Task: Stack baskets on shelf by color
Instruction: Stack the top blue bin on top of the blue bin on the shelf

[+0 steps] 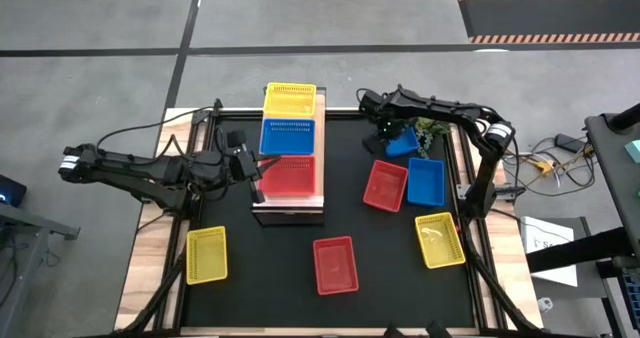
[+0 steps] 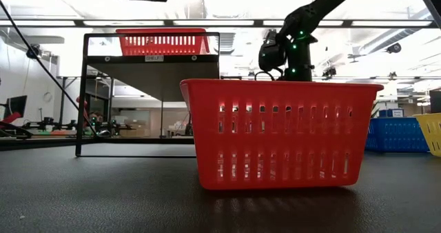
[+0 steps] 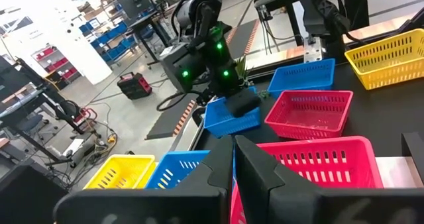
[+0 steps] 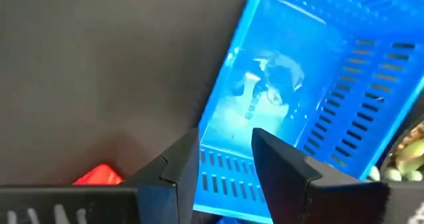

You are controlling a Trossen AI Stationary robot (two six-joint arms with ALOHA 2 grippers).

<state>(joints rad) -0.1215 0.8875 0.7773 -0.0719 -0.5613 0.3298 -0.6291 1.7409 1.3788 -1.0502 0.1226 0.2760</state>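
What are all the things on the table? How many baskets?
yellow baskets: three, yellow; one on the shelf's far end, two on the table near its front corners
blue baskets: three, blue; one mid-shelf, two on the table at the right
red baskets: three, red; one on the shelf's near end, two on the table
shelf: one, light wood top, mid-table
table: one, black
left tool: one, dark, shut, beside the shelf's red basket
right tool: one, dark, open, above the far blue basket
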